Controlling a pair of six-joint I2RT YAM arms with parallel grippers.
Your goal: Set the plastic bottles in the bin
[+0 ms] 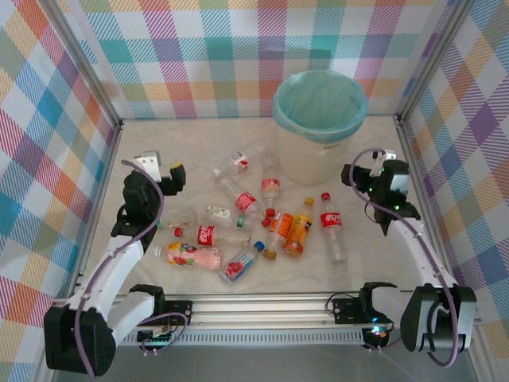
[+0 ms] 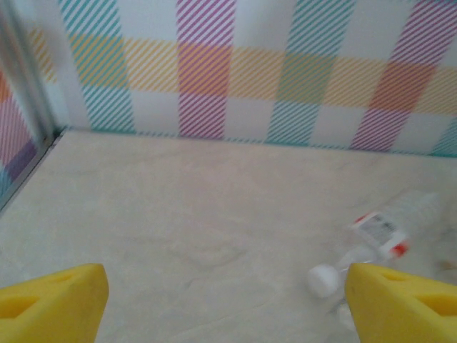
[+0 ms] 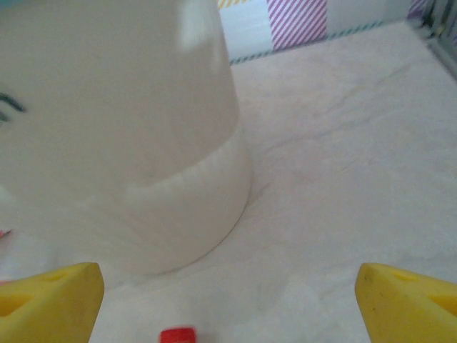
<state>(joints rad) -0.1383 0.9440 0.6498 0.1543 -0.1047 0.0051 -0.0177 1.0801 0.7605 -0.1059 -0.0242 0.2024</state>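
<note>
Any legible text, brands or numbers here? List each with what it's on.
No text is legible.
Red-labelled clear plastic bottle at left: white script, too small.
Red-labelled clear plastic bottle at right: likewise.
Clear plastic bottle with white-and-red label: blurred.
Round cream-white bin: dark mark, cut off.

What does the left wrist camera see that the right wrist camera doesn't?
Left wrist view: a clear bottle with a white cap lying on its side. Right wrist view: the bin, its cream side up close, and a red bottle cap. Both: the pale table, the striped plaid wall, and an open yellow-tipped gripper with nothing in it, the left gripper and the right gripper.
</note>
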